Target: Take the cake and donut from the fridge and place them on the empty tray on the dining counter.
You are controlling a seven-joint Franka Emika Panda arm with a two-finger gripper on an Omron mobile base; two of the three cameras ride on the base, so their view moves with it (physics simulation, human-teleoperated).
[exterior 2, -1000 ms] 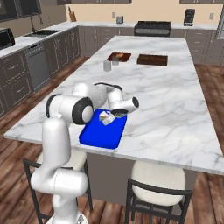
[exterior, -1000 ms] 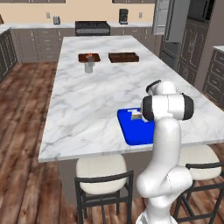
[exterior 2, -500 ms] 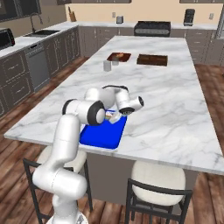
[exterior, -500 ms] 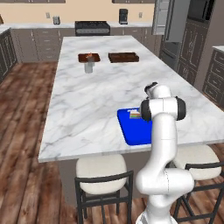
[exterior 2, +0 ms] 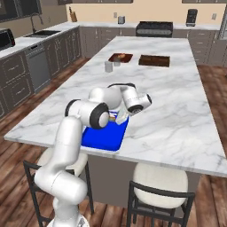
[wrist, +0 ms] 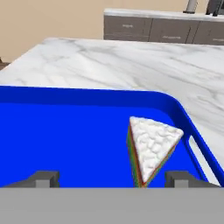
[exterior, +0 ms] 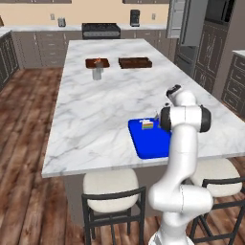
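So the gripper (wrist: 113, 178) just let go. Its jaws are spread wide now, one tip on each side of the hand view, and the cake (wrist: 151, 148) sits between and just ahead of them, closer to the right-hand tip, touching neither as far as I can tell. A second ago the arm was bent lower over the counter with the slice pinched in the fingers; now the fingers have opened and the slice is down on the tray (wrist: 65, 131), frosted top up, rainbow layers showing along the side.

Working outward from the jaws: the cake is in the tray's corner near the rim, not hanging over it. From the left base view the cake (exterior: 148, 125) sits at the far edge of the tray (exterior: 148, 146), just beside the arm's wrist. The tray is on the near edge of the dining counter (exterior: 105, 100), over the stools. Further out past the jaws there are two brown trays (exterior: 135, 62) and a small cup (exterior: 97, 73) on the far end, well apart from all this. The fridge (exterior: 190, 33) is off beyond the counter with a door standing open.

My read: cake half is done. I can't spot the donut on the tray, so that trip is probably next, and the hand needs to lift straight off without nudging the slice.
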